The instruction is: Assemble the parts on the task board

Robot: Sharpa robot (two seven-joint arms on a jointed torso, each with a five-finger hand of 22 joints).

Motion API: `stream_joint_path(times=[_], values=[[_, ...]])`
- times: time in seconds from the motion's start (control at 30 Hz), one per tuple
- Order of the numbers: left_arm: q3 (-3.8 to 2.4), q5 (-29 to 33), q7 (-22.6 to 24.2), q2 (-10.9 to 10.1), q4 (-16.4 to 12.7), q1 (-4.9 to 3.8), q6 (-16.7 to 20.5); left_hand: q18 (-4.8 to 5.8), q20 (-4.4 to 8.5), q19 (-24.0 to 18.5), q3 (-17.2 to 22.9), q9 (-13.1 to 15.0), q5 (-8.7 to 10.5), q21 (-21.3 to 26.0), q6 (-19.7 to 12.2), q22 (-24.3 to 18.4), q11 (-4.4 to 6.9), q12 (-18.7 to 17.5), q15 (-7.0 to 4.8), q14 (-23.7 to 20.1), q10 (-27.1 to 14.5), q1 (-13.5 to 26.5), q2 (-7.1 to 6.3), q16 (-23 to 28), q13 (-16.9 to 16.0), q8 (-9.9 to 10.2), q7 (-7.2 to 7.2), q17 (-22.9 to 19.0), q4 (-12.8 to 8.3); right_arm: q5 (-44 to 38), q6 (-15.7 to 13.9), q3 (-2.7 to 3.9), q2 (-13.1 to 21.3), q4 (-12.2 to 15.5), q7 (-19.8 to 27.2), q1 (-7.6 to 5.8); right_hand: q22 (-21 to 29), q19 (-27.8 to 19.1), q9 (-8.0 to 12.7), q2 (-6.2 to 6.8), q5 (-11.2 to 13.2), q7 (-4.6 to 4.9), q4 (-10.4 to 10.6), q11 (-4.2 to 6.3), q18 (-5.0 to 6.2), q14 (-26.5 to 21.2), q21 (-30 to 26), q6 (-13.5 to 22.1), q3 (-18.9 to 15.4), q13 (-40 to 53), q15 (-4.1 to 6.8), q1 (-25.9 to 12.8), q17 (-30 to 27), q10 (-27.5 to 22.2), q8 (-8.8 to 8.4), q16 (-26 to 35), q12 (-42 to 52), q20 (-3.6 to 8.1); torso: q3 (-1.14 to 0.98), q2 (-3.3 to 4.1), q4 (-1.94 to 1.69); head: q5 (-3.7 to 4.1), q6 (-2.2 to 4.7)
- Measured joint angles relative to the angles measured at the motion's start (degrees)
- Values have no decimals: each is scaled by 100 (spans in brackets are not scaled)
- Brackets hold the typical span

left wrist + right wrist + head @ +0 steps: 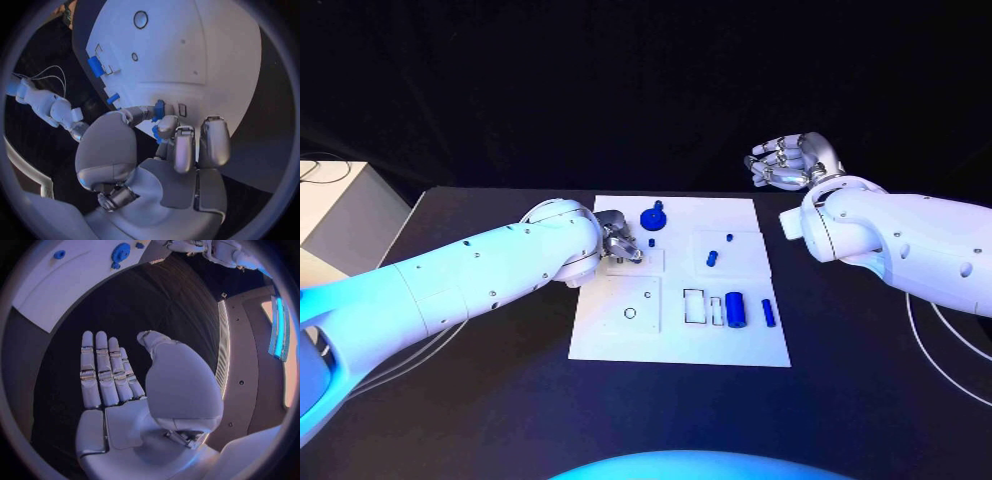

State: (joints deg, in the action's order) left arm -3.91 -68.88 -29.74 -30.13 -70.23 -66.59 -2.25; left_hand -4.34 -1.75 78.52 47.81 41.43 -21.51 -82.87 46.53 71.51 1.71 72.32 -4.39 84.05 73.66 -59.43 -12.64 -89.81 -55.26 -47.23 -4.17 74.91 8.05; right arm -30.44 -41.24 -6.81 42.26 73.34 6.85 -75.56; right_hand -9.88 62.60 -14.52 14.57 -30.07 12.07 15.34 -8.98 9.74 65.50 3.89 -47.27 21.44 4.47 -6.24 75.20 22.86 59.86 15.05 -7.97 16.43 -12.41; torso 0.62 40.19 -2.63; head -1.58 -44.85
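Observation:
The white task board (678, 335) lies in the middle of the black table. My left hand (620, 243) rests over the board's upper left part, fingers curled, pinching a small blue part (159, 110) between thumb and a finger. A blue round gear-like part (653, 218) stands just beyond it. Two small blue parts (713, 258) lie mid-board, and blue cylinders (736, 309) lie by the right edge. My right hand (788, 160) hangs in the air beyond the board's far right corner, fingers straight and holding nothing (106, 375).
The board has an empty rectangular slot (692, 306) and a round hole (630, 313) near its front. A pale cabinet (336, 205) stands off the table's left. Cables (935, 340) run along the right side.

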Motion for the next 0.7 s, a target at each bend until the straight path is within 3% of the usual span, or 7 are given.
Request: stream_joint_path(times=[0.7], values=[[-11,-30,-17,94,113,-27,-139,-1,30,73,-101,0,1,-22,83,89,53,23,-42,1,170,48,43,0,-96,0,38,0,-101,-2,11,0,-2,7,-3,0,18,0,0,0,0,0,0,-21,0,0,0,0,0,-11,0,0,-6,-21,0,31,0,0,-12,2,4,4,-26]])
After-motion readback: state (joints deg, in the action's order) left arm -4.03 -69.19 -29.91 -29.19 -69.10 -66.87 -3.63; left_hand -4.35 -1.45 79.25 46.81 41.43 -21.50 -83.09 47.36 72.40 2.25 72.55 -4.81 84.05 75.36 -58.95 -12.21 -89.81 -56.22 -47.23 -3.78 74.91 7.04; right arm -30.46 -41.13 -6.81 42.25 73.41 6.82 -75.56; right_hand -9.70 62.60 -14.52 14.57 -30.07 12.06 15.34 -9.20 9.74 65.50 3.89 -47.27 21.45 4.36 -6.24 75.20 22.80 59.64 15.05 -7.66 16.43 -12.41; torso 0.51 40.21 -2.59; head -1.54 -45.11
